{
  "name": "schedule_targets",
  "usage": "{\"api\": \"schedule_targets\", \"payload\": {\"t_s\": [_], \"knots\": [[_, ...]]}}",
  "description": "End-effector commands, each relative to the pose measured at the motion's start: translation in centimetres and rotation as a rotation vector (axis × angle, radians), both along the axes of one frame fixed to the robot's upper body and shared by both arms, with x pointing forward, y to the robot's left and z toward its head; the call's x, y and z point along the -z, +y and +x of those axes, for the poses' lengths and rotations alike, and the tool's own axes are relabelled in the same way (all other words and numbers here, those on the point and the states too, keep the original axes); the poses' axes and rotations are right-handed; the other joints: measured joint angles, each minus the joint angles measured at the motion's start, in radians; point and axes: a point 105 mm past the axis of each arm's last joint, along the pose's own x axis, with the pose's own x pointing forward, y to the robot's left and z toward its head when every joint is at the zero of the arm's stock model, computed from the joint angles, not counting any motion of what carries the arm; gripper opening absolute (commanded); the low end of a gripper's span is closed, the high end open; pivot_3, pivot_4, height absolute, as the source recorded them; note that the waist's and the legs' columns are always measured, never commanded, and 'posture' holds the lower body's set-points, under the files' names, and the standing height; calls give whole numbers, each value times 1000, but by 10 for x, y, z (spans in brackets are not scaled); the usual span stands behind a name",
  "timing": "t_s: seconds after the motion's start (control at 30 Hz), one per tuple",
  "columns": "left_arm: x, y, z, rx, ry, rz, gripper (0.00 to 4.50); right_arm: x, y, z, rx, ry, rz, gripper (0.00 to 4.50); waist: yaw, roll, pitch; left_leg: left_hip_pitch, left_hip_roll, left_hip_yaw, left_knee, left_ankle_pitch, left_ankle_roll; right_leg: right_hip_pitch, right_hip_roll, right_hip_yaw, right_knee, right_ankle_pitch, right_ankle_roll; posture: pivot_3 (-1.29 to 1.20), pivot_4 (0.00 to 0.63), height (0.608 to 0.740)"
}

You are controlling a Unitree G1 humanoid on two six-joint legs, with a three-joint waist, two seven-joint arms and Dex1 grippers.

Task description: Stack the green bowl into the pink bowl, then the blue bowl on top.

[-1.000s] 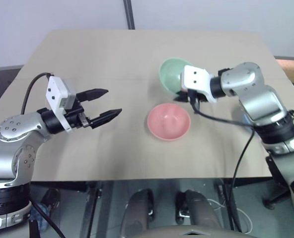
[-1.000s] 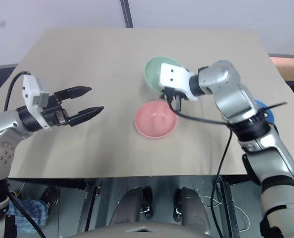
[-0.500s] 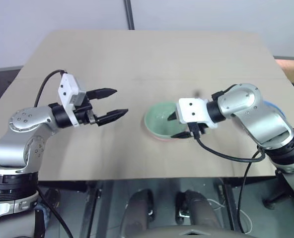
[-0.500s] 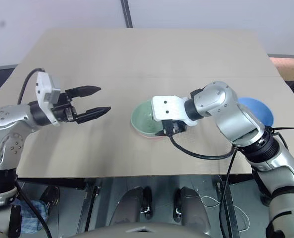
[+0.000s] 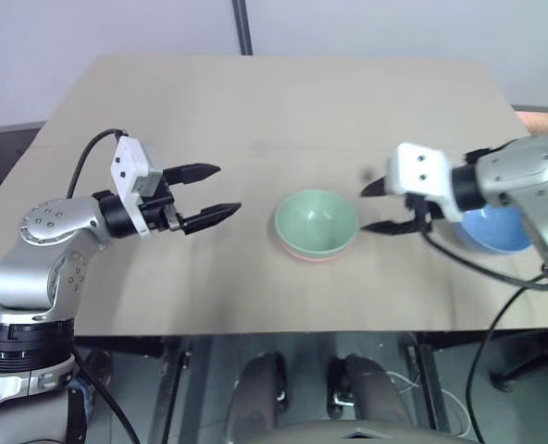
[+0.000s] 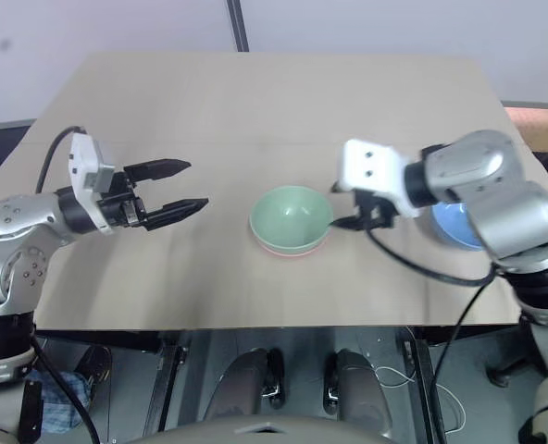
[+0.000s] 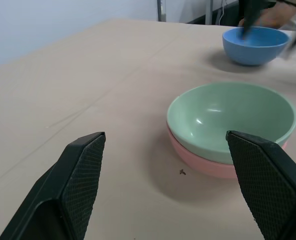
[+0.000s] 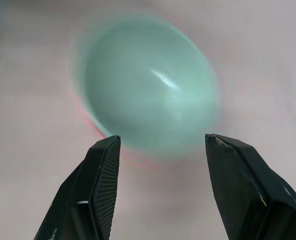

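Observation:
The green bowl sits nested inside the pink bowl, of which only a thin rim shows beneath it. To their right stands the blue bowl, upright on the table and partly behind my right arm. My right gripper hovers open between the stack and the blue bowl, close to the green bowl's right rim and holding nothing. In the right wrist view its fingers frame the green bowl. My left gripper is open and empty, a short way left of the stack, pointing at it.
The tan table has wide bare room at the back and on the left. Its front edge runs just below the bowls. A black post rises behind the table, and a pinkish object lies off its right edge.
My right gripper carried the green bowl from behind into the pink bowl, let go, opened, and drew away to the right. My left arm has hardly moved in the last half second.

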Motion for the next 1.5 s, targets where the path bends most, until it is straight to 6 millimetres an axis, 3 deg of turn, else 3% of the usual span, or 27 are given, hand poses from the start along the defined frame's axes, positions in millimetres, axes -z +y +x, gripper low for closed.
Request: {"api": "schedule_targets", "payload": {"t_s": [0.03,0.13,0.2,0.5,0.63,0.8,1.03,1.13,1.27,1.37,1.5], "knots": [[-8,-9,-5,82,-32,-23,4074,-8,-47,15,254,-76,-7,2954,0,0,0,0,0,0,0,0,0,0,0,0,0,0,0,0,150,740],[-8,-17,-7,154,-18,-35,4074,-3,-72,17,412,-78,-7,2954,-2,0,0,0,0,0,-1,0,0,0,0,0,0,0,0,0,150,740],[-8,-21,-6,179,-14,-36,4074,-2,-78,16,463,-72,2,2954,-6,0,0,0,0,0,-1,0,0,-1,1,0,0,0,0,0,150,740],[-19,-39,-4,344,1,-65,4074,11,-83,-1,611,12,50,2954,-2,0,0,-1,0,1,-1,0,0,-1,1,2,0,0,0,0,150,740],[-21,-43,-2,368,-2,-61,4074,30,-84,-10,679,96,75,2954,-2,0,0,-1,0,1,-1,0,0,-1,1,2,0,0,0,0,150,740],[-20,-45,-2,381,0,-60,4074,50,-99,-12,789,133,73,2954,-5,0,0,-1,0,1,-1,0,0,-1,1,2,0,0,0,0,150,740],[-19,-44,-1,377,-2,-57,4074,76,-103,-16,813,179,51,2954,-4,0,0,-1,0,1,-1,0,0,-1,1,2,0,0,0,0,150,740],[-20,-43,-1,373,-3,-55,4074,78,-102,-15,801,172,53,2073,-4,0,0,-1,0,1,-1,0,0,-1,1,2,0,0,0,0,150,740],[-19,-42,-2,366,-3,-53,4074,75,-100,-11,791,159,58,260,-5,0,0,-1,0,1,-1,0,0,-1,2,2,0,0,0,0,150,740],[-19,-41,-2,359,-3,-54,4074,71,-96,-7,761,144,68,119,-5,0,0,-1,0,1,-1,0,0,-1,2,2,0,0,0,0,150,740],[-17,-38,2,324,-21,-32,4074,46,-76,5,692,88,179,119,-8,0,0,0,0,1,0,0,0,-2,2,3,1,0,0,0,150,740]]}}
